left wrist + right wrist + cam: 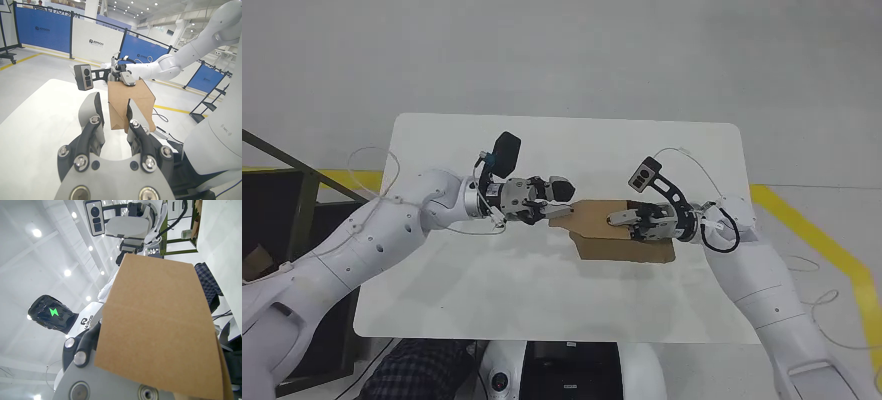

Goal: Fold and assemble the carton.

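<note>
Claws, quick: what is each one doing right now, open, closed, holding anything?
Left claw: open, gripping nothing, right at the carton.
Right claw: closed on the carton's top edge.

Carton (627,238) plain brown; table (542,290) plain white; floor stripe (814,228) at right yellow; cloth (427,372) at lower edge dark checked.

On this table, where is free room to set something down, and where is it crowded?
Free: the far strip of the table beyond both arms, and the near strip between the carton and the robot-side edge. Crowded: the middle, where the left hand and right hand meet at the carton.
</note>
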Tool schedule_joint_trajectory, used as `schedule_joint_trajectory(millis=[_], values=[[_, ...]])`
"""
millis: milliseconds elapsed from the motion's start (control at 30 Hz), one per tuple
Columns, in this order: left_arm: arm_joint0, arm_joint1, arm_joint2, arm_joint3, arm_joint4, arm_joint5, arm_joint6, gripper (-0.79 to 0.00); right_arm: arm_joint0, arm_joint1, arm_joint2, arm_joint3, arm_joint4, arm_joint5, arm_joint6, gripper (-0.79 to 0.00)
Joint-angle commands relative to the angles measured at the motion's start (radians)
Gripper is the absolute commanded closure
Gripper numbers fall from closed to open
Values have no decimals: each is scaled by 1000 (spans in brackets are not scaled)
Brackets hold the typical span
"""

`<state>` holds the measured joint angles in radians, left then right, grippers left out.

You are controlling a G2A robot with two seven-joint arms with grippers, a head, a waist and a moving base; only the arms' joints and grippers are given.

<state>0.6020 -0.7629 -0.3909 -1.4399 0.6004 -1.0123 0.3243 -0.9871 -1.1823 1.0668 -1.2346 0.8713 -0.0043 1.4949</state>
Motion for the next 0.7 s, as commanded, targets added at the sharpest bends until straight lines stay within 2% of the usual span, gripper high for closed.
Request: schedule_joint_trajectory(millis=[0,300,667], values=[[2,-1,2,-3,-2,0,7,-305,-1,-1,-1,-2,5,1,3,0],[3,1,-3,11,11,0,41,-305,-1,-2,-1,2,19,5,16,0],[11,0,-1,17,-3,0,26,-311,-4,-4,-2,1,23,2,19,0]])
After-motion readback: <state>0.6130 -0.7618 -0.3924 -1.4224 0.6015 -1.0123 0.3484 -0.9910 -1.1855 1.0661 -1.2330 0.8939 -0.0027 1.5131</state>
